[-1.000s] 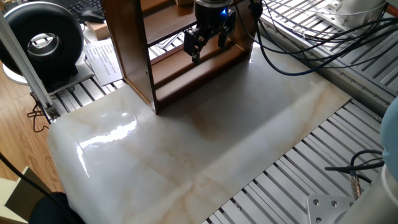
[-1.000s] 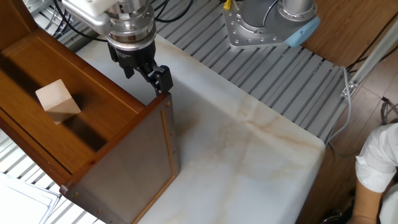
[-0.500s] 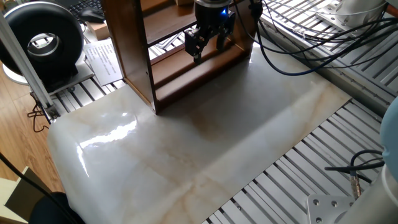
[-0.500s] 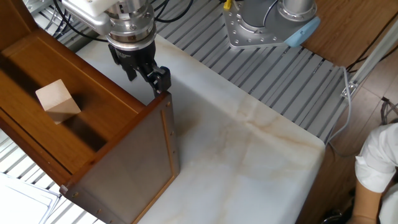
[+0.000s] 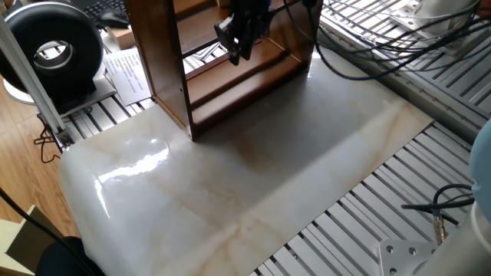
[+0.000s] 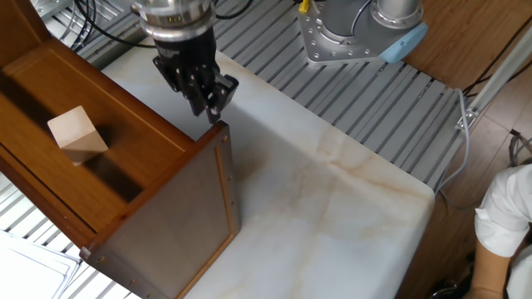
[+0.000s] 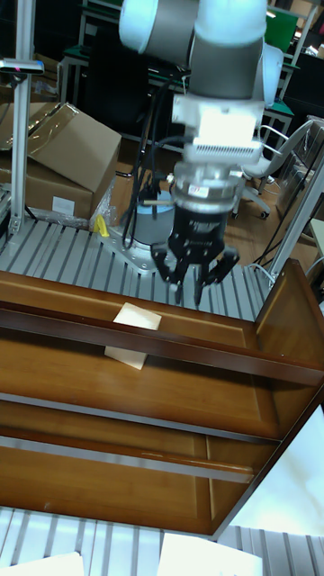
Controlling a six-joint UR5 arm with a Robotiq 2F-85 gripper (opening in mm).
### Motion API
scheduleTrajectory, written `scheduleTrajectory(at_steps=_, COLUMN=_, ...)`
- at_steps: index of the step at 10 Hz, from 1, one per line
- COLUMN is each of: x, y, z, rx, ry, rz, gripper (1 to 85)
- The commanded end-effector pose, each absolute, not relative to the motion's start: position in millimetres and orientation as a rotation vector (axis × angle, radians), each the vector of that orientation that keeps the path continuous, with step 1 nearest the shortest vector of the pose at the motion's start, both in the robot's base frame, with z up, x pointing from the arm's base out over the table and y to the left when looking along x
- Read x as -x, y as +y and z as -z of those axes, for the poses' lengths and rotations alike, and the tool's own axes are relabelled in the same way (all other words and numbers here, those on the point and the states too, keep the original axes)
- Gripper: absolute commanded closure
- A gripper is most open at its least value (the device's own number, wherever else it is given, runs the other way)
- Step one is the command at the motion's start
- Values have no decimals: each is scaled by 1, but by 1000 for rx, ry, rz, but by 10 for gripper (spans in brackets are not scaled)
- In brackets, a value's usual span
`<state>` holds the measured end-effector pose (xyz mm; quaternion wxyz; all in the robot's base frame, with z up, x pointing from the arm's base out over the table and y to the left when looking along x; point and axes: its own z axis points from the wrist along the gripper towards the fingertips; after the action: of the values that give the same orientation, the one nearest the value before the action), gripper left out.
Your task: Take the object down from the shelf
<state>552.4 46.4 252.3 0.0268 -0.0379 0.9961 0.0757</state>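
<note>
The small light tan wooden block (image 6: 77, 134) is seen resting on an upper board of the tall shelf unit of glossy dark reddish-brown wood (image 6: 170, 220), near the middle of the board's length; in the tall fixed view the block (image 7: 131, 339) is partly hidden behind the front edge of a board. It is untouched. The black two-finger gripper (image 6: 208, 94) is held above the shelf's near corner, apart from the block, and nothing is held in it. Compared with a moment ago, the gripper has been raised and turned about its wrist: in one fixed view it (image 5: 237, 34) now sits higher against the shelf opening, and the jaws, earlier visibly spread, are now seen close together, with only a narrow gap or none between them (which of the two cannot be told). The block itself has not been moved. It may be judged that the approach is being set up rather than finished; a sideways travel along the shelf toward the block is yet to be made, and the jaws would have to be opened before any grasp. The pale marbled desk (image 6: 332, 216) below is where the block could be set down.
</note>
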Motion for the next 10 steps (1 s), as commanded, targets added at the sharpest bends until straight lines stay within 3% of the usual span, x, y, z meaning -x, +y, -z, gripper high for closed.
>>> scheduleTrajectory(at_steps=1, x=-549, y=37, z=-266, rx=121, ry=3086, rz=-179, gripper=513)
scheduleTrajectory(at_steps=3, x=-544, y=24, z=-265, rx=103, ry=3111, rz=-108, gripper=503)
scheduleTrajectory(at_steps=5, x=-529, y=12, z=-283, rx=125, ry=3147, rz=-99, gripper=417)
scheduleTrajectory(at_steps=7, x=-526, y=8, z=-305, rx=135, ry=3149, rz=-123, gripper=417)
scheduleTrajectory(at_steps=10, x=-532, y=7, z=-304, rx=25, ry=3133, rz=-119, gripper=420)
